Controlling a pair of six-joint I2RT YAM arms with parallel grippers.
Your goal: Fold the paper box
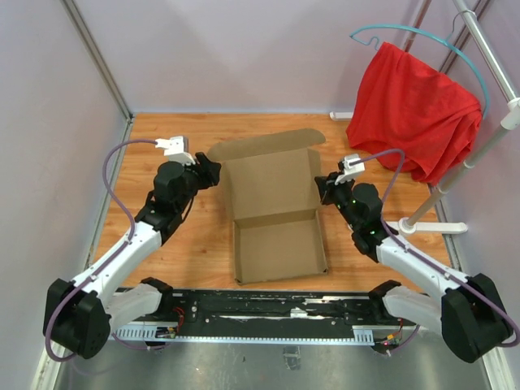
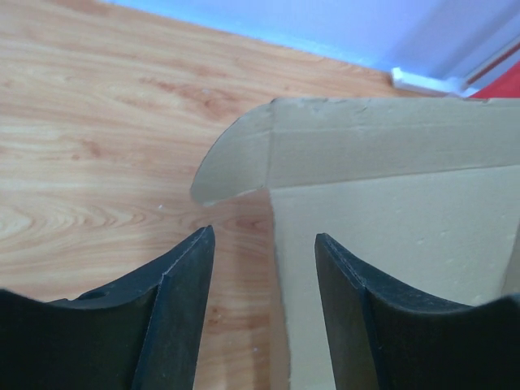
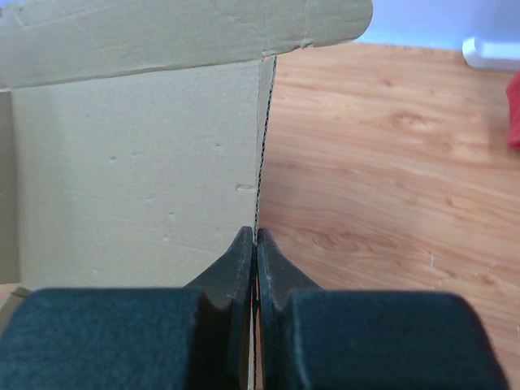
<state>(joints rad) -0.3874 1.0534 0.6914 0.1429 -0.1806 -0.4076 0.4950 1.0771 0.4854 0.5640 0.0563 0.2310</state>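
The paper box (image 1: 276,215) is brown cardboard, its tray standing on the wooden table with the lid raised behind it and a flap along the lid's far edge. My left gripper (image 1: 213,172) is open at the lid's left edge; in the left wrist view that edge (image 2: 276,244) lies between the fingers (image 2: 183,276), untouched. My right gripper (image 1: 325,185) is shut on the lid's right edge; in the right wrist view the fingertips (image 3: 244,248) pinch the thin cardboard edge (image 3: 264,146).
A red cloth (image 1: 414,110) hangs on a teal hanger from a white rack at the back right, its base (image 1: 426,226) near the right arm. Walls enclose the wooden table (image 1: 171,252). A black rail (image 1: 268,305) runs along the near edge.
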